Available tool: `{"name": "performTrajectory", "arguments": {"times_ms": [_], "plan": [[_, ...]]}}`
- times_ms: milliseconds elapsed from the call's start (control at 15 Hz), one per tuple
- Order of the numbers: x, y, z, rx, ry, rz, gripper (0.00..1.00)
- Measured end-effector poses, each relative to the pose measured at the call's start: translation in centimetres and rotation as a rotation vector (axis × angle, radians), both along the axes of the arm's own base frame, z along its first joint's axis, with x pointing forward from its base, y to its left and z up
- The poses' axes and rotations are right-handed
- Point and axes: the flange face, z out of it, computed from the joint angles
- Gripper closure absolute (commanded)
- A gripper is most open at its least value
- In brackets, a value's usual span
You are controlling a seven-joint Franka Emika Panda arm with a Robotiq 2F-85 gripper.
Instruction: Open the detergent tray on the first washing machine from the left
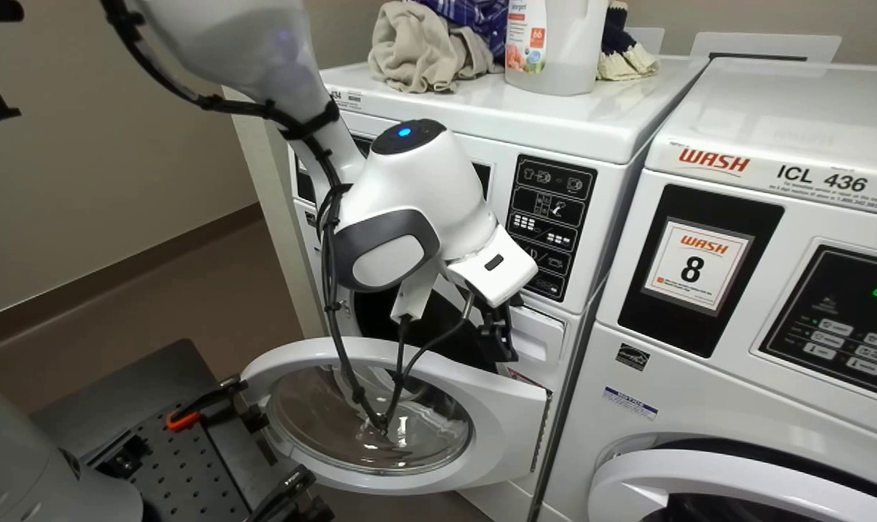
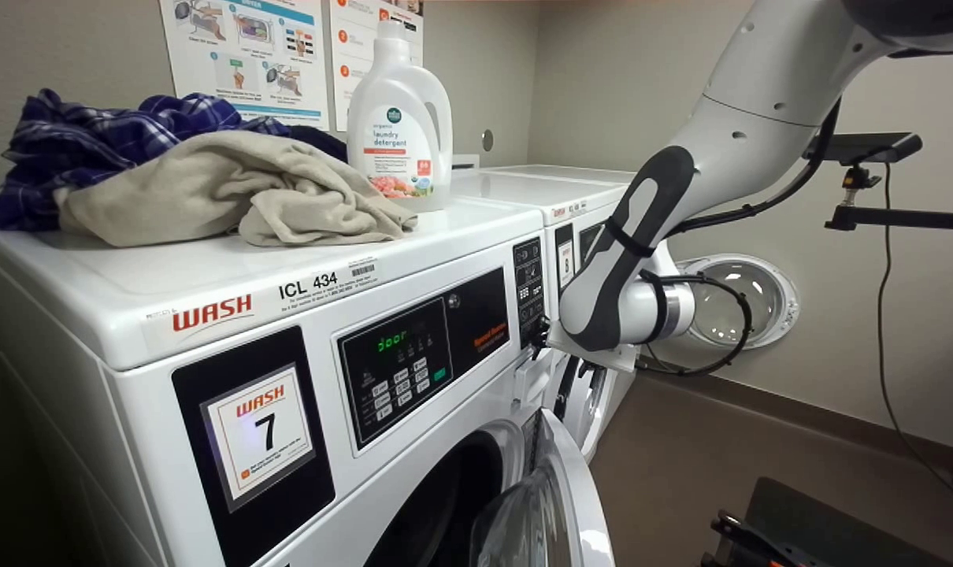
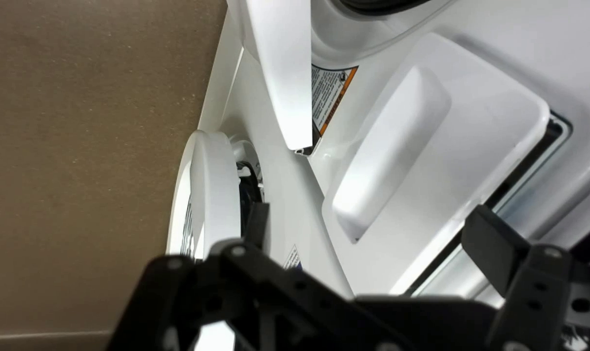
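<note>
The detergent tray point(image 3: 451, 161) is white with a long recessed grip. In the wrist view a dark gap shows along one edge, and its front appears slightly proud. It shows in both exterior views, partly hidden point(image 1: 543, 333), point(image 2: 533, 378). The first washing machine point(image 2: 287, 315), marked "ICL 434" and "7", also shows in an exterior view point(image 1: 475, 123). My gripper point(image 3: 373, 219) is open and empty in front of the tray. One finger is near the gap; the other is past the tray's opposite side. It also shows in both exterior views point(image 1: 498, 341), point(image 2: 543, 342).
The first machine's round door point(image 1: 507, 428) hangs open below the tray. The washer marked "ICL 436" and "8" point(image 1: 815, 188) stands beside it, its door point(image 1: 641, 471) partly visible. A detergent bottle point(image 2: 402, 126), a beige cloth point(image 2: 232, 189) and plaid cloth point(image 2: 106, 138) lie on top.
</note>
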Motion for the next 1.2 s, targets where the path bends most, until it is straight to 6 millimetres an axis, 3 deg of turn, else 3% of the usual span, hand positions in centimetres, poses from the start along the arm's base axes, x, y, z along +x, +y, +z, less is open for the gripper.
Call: {"name": "performTrajectory", "arguments": {"times_ms": [400, 733, 1200], "plan": [[0.3, -1.0, -0.1, -0.016, 0.036, -0.007, 0.00], [-1.2, -2.4, -1.8, 0.000, 0.208, -0.027, 0.00], [-0.2, -2.4, -1.2, 0.007, 0.342, -0.046, 0.00]]}}
